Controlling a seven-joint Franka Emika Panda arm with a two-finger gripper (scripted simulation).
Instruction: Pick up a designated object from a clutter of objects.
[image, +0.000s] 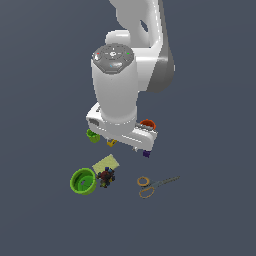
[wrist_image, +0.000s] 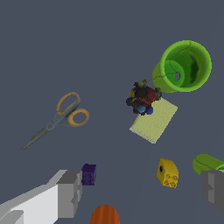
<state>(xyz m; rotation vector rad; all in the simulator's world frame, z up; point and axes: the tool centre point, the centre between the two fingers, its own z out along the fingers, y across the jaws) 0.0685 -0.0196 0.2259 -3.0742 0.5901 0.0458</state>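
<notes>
The gripper (wrist_image: 142, 192) hangs above the scattered items with its two grey fingers (wrist_image: 70, 192) spread wide apart and nothing between them. The designated object, a small dark bumpy cluster (wrist_image: 142, 98) flecked with red, blue and yellow, sits on the floor overlapping one corner of the pale yellow-green flat pad (wrist_image: 154, 121), just beside the green bowl (wrist_image: 186, 65); in the exterior view the same cluster (image: 105, 176) lies between the bowl (image: 83, 181) and the scissors (image: 156, 184), well clear of the hand. The orange-handled scissors (wrist_image: 59, 117) lie apart from everything else, blades closed. In the wrist view, the tiny purple block (wrist_image: 89, 174) rests close to one finger, the yellow block (wrist_image: 168, 173) lies nearer the other, the rounded top of the orange cup (wrist_image: 105, 214) shows between the fingers at the frame edge, and the green cup (wrist_image: 209, 163) peeks out beside the far finger.
</notes>
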